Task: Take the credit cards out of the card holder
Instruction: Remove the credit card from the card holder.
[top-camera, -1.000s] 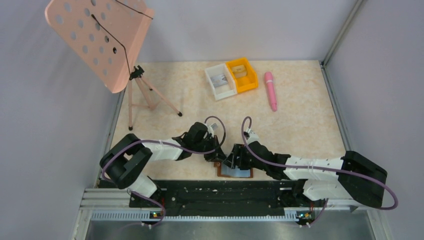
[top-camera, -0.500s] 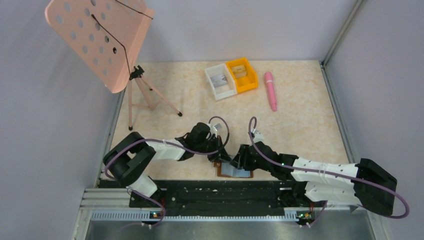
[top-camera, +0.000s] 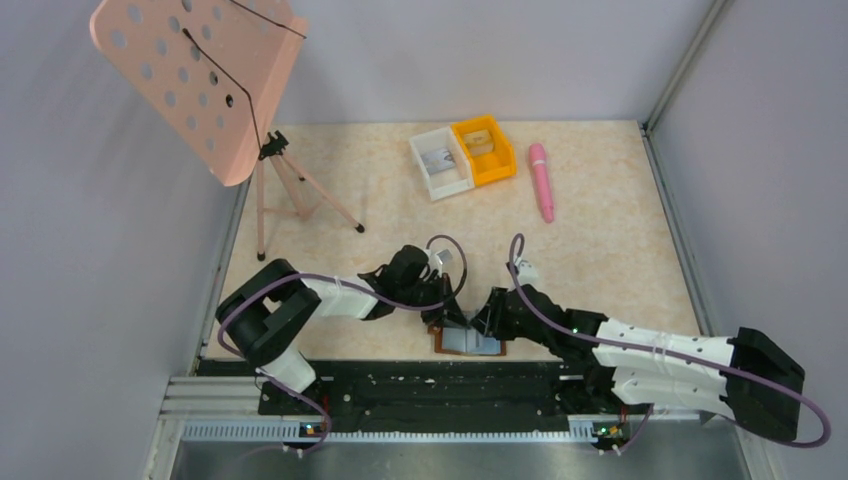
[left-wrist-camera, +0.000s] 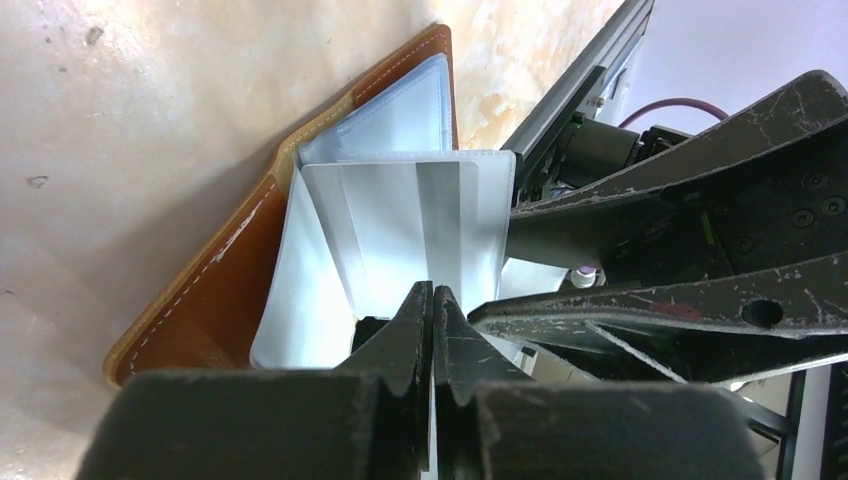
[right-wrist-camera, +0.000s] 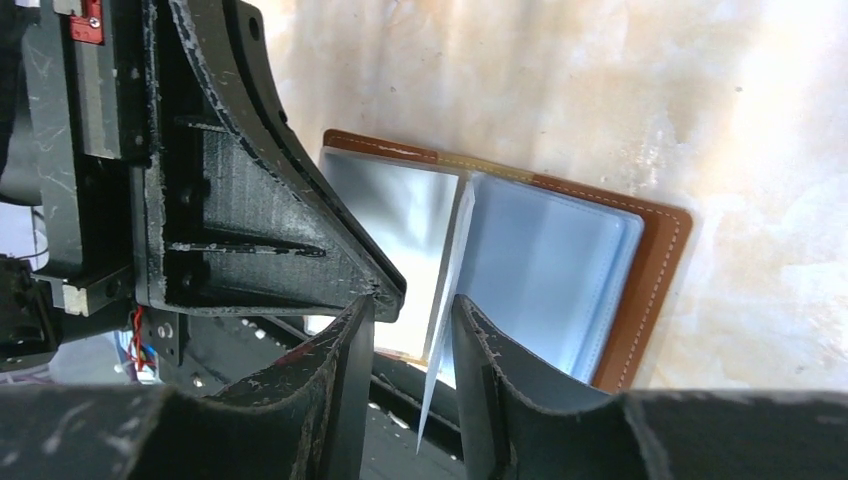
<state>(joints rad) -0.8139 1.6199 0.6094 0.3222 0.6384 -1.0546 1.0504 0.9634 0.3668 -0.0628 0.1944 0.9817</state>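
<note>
the left gripper (left-wrist-camera: 432, 300) is clenched tight, its tips pinching the lower edge of a pale leaf (left-wrist-camera: 400, 220) that stands up from the middle of the card holder (left-wrist-camera: 210, 300); whether that leaf is one of the credit cards or a pocket sleeve i cannot tell. the right gripper (right-wrist-camera: 412, 315) has its jaws a narrow way apart, straddling the same leaf edge-on without visibly clamping it. the card holder lies spread open, pale pockets up, on the table (top-camera: 600, 250) at its near edge, between the two arms. well beyond it, towards the far side, sit a white bin (top-camera: 440, 160) touching an orange bin (top-camera: 483, 150), a pink pen (top-camera: 541, 180) to their right, and a pink music stand (top-camera: 200, 80) at the far left.
</note>
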